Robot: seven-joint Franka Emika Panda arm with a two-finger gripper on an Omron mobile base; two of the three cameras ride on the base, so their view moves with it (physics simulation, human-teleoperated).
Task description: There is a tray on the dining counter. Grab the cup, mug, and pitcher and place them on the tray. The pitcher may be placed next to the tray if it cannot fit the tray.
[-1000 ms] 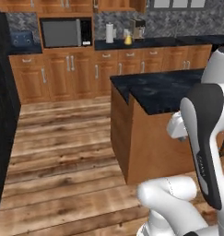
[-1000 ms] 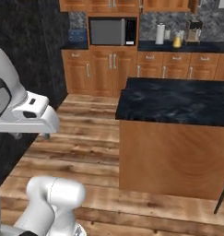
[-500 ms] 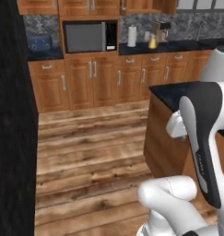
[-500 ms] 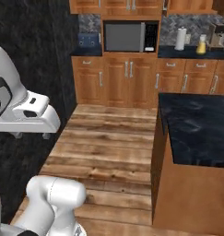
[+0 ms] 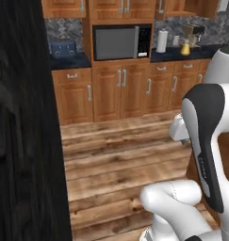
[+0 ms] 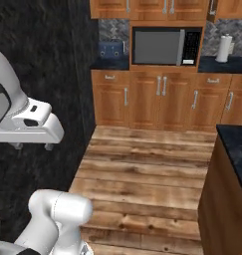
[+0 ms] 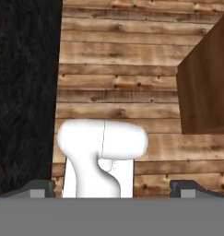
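Jaws stand wide apart and hold nothing; in the hand view their two dark tips rise at the lower left and lower right, aimed down at a wooden plank floor. To the right of the jaws in that view stands the plain wood-panelled front of the dining table; a black wall runs along the left. In the right base view the corner of the same table, with its black marbled top, shows at the right edge. Beyond the floor, a row of wooden cabinets carries a microwave set in a niche, with a blue toaster on the black worktop to its left. To the right of the microwave, on the far worktop, stand a white paper-towel roll and, farther right, the pitcher with its yellow-orange lower body, just before a coffee machine. The pitcher is well apart from the jaws and from the dining table.
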